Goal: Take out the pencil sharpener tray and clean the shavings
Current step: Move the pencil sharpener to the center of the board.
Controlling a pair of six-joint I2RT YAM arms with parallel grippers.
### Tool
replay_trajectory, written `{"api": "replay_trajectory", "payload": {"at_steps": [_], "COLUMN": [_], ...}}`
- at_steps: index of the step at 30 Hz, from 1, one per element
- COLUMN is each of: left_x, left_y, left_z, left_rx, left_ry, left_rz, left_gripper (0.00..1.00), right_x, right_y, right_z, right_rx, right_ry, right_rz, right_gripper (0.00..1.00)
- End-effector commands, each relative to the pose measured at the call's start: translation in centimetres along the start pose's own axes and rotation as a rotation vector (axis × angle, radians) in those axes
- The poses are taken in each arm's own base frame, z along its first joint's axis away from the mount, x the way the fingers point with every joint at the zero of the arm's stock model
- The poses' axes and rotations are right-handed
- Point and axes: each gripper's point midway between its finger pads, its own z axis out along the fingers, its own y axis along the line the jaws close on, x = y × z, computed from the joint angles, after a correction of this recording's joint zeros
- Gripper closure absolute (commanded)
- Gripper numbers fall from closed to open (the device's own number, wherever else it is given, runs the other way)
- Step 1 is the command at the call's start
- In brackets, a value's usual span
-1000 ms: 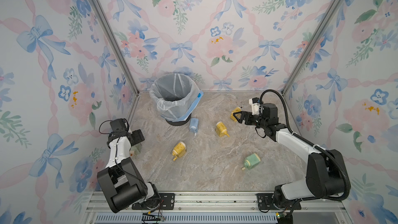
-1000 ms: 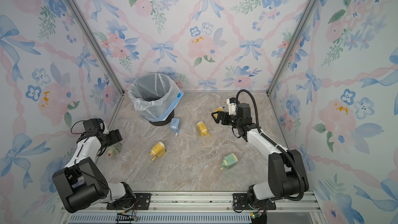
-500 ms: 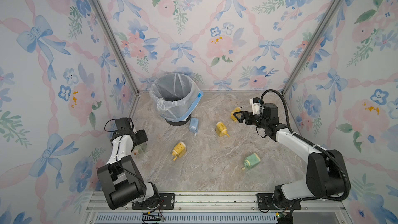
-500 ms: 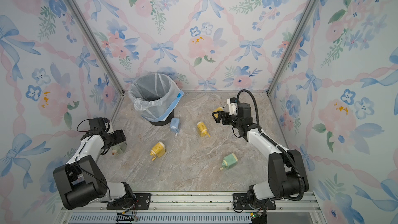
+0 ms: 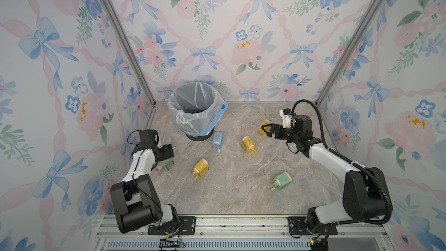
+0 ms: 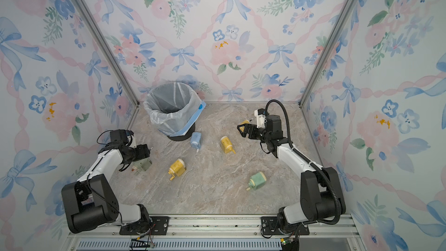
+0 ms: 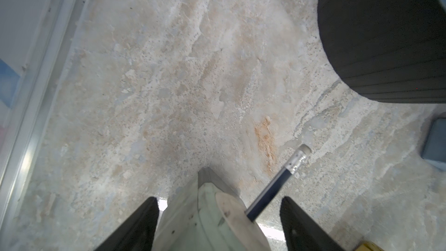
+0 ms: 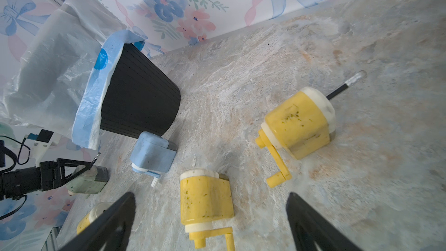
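Left tool (image 7: 218,200) straddles the green sharpener (image 7: 207,228), unclamped, arm folded low.

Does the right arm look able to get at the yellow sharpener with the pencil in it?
Probably yes. The right gripper is open and hovers near that sharpener, with only bare table between them. A second yellow sharpener lies apart, below the jaws, not in the way.

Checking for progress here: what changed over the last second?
The left gripper moved inward from the side wall and now straddles the pale green sharpener, jaws open, not gripping; the sharpener may have shifted inward with it. The right gripper stayed open near the far yellow sharpener; everything else stayed put.
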Motion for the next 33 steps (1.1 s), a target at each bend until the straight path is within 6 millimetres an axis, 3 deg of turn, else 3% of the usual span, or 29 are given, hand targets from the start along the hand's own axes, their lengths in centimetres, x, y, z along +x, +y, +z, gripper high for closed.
{"api": "replay_trajectory", "payload": {"at_steps": [1, 4, 12, 22, 33], "left_x": [-1.3, -1.3, -0.2, 0.3, 1.2], "left_y": [0.5, 0.9, -1.2, -1.1, -2.2], "left_z": [-1.6, -1.5, -1.7, -0.3, 0.5], "left_rx": [-0.046, -0.067, -0.017, 0.0, 0.18], "left_ry": [-0.043, -0.016, 0.009, 0.057, 0.091], "left_rz": [-0.005, -0.018, 0.138, 0.314, 0.326], "left_gripper": [0.11, 0.04, 0.08, 0.08, 0.16], "right_x": [-0.9, -0.8, -0.7, -1.0, -1.1], "right_y": [0.4, 0.4, 0.1, -0.2, -1.0], "right_z": [-0.2, -0.1, 0.0, -0.1, -0.1], "right_rx": [-0.012, -0.014, -0.004, -0.001, 0.007], "right_ry": [-0.014, -0.011, -0.006, -0.009, -0.01], "right_rz": [-0.002, -0.001, -0.005, -0.001, 0.014], "right_gripper": [0.03, 0.03, 0.03, 0.03, 0.03]}}
